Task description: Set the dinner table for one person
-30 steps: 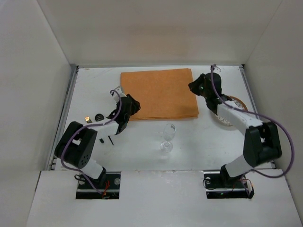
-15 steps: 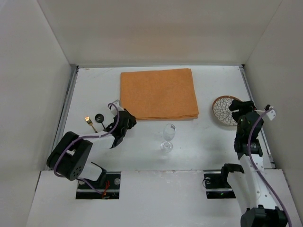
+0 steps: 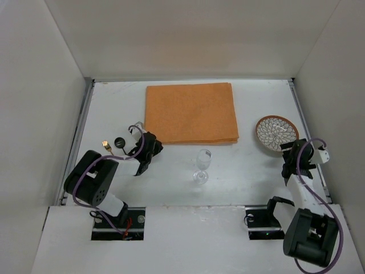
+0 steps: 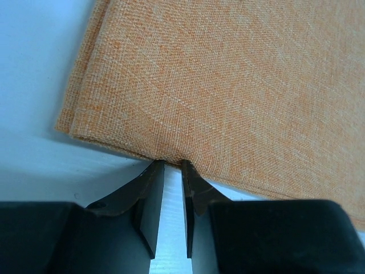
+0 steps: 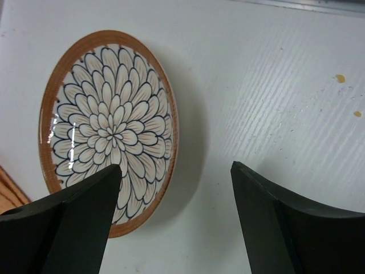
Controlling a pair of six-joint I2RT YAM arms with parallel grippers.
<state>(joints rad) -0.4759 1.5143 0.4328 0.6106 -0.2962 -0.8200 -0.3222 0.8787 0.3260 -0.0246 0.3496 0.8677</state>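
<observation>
The dinner table [image 3: 251, 103] is a large white surface. A folded orange cloth [image 3: 191, 113] lies flat at its middle back. My left gripper [image 3: 153, 147] sits just off the cloth's near left corner. In the left wrist view its tips [image 4: 169, 164] reach the cloth's [image 4: 228, 80] near edge, all but shut, with bare table in the thin slit. A flower-patterned plate [image 3: 276, 132] with a brown rim lies at the right. My right gripper [image 3: 293, 153] hovers just in front of it. It stands wide open [image 5: 175, 165] and empty, the plate [image 5: 108, 125] beyond its left finger.
A clear wine glass [image 3: 202, 165] stands upright in front of the cloth. A small gold fork [image 3: 106, 145] and a round black item [image 3: 120, 141] lie left of the left gripper. Metal rails [image 3: 80, 137] run along both side edges, and white walls enclose the table.
My right arm has swung from the cloth's right corner back to the near right, and its gripper has opened wide. The left gripper drew back off the cloth's corner and narrowed.
</observation>
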